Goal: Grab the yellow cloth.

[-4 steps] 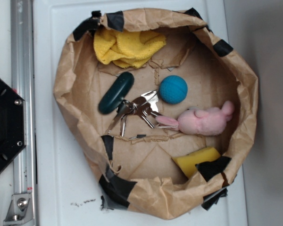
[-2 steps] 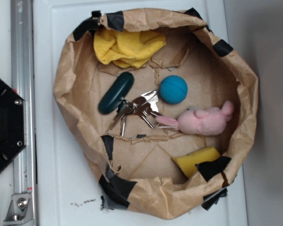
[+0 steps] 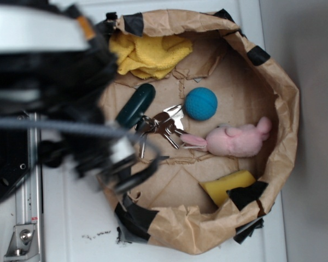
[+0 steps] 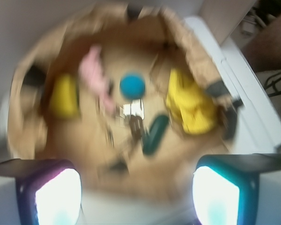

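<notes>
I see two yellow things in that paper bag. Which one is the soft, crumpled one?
The bright-yellow fuzzy cloth, bunched in folds against the bag's far rim. The other, the smooth yellow sponge block, is flat-sided and sits at the opposite rim, near the pink plush toy.

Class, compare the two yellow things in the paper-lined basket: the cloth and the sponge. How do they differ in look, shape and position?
The yellow cloth is crumpled, with many soft folds; the yellow sponge is a smooth, flat-sided block. The cloth looks larger than the sponge. The cloth lies at the top rim of the basket in the exterior view; the sponge sits at the bottom right, partly behind black tape. Both are bright yellow and lie against the paper wall.
</notes>
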